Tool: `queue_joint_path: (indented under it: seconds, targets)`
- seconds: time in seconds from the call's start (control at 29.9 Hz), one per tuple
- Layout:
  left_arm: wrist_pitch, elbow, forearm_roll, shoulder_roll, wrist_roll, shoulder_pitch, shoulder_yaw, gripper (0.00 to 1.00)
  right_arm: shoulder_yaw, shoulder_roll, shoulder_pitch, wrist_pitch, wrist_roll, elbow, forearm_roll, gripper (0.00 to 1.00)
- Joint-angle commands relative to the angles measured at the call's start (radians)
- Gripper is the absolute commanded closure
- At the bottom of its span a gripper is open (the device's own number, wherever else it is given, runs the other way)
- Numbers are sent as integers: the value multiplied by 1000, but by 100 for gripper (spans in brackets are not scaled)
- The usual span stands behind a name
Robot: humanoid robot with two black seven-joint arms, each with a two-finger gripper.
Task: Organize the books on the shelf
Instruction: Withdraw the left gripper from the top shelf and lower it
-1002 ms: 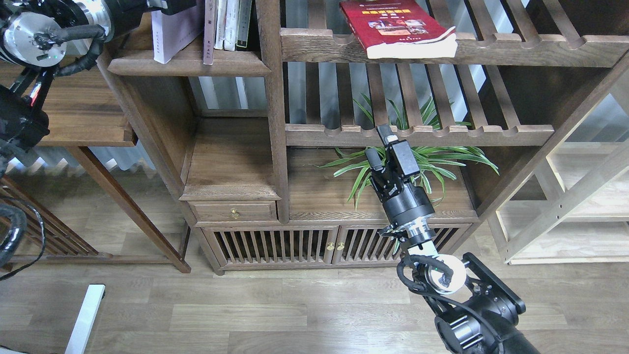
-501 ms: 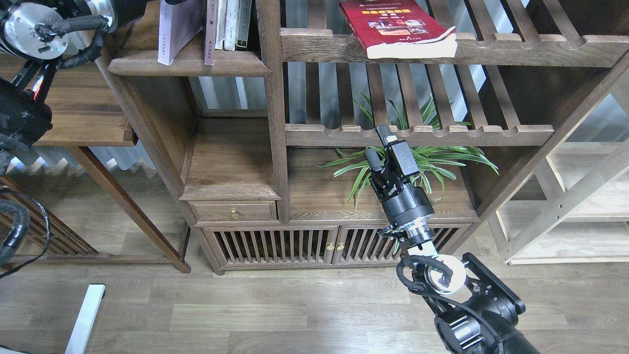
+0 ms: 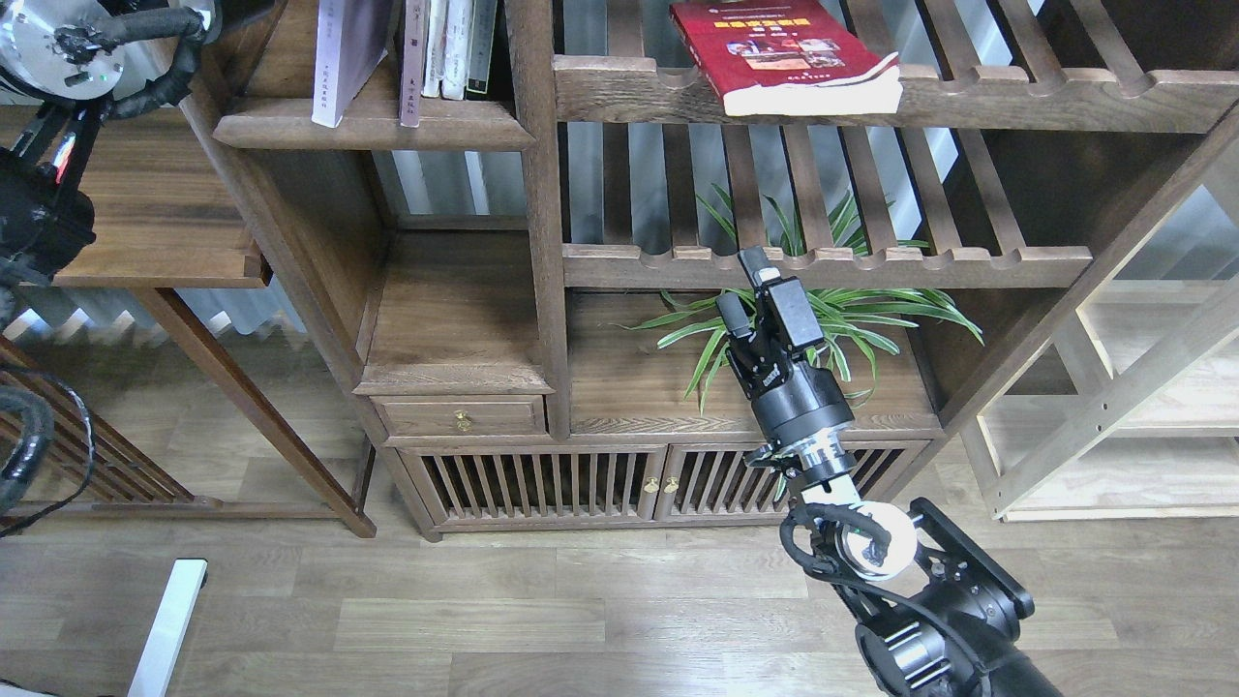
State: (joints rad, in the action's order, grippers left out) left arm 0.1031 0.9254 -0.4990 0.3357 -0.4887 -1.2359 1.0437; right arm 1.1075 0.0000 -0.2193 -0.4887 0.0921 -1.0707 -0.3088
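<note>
The solid dark-brown shelf is at the upper left. A pale purple book stands on it, leaning slightly, next to a maroon-spined book that stands upright. A bright red book with a yellow title lies flat on the slatted rack at the top right, overhanging its front rail. My left arm's wrist is at the top left; its gripper is above the frame. My right gripper points up in front of the lower slatted rack, open and empty, well below the red book.
Thin white and dark-spined books stand right of the maroon one. A green plant sits behind my right gripper. A cabinet with a drawer and slatted doors is below. A side table is left, a pale wood unit right.
The pale purple book is still leaning, slightly closer to the maroon book. My left arm has moved up slightly. My right arm has hardly moved.
</note>
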Motion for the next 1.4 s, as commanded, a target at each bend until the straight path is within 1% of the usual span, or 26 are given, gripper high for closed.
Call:
queue_joint_path:
  seconds: [0.0, 0.33, 0.5, 0.67, 1.14, 1.24, 1.37]
  targets:
    - [4, 7, 0, 0, 0, 0, 10, 1, 0, 0, 0, 0, 0, 0, 0, 2]
    - [-2, 65, 0, 11, 0, 0, 27, 1, -15, 0, 0, 0, -2, 0, 5, 2]
    - [-5, 110, 0, 35, 0, 0, 36, 1, -17, 0, 0, 0, -2, 0, 13, 2]
    - [-3, 118, 0, 62, 0, 1, 36, 1, -28, 0, 0, 0, -2, 0, 13, 2]
    - [-6, 153, 0, 63, 0, 0, 58, 1, -35, 0, 0, 0, -2, 0, 14, 2]
    - [-6, 177, 0, 65, 0, 1, 76, 1, -35, 0, 0, 0, -2, 0, 16, 2]
    - [-6, 246, 2, 77, 0, 13, 114, 1, -32, 0, -2, 0, -3, 0, 17, 2]
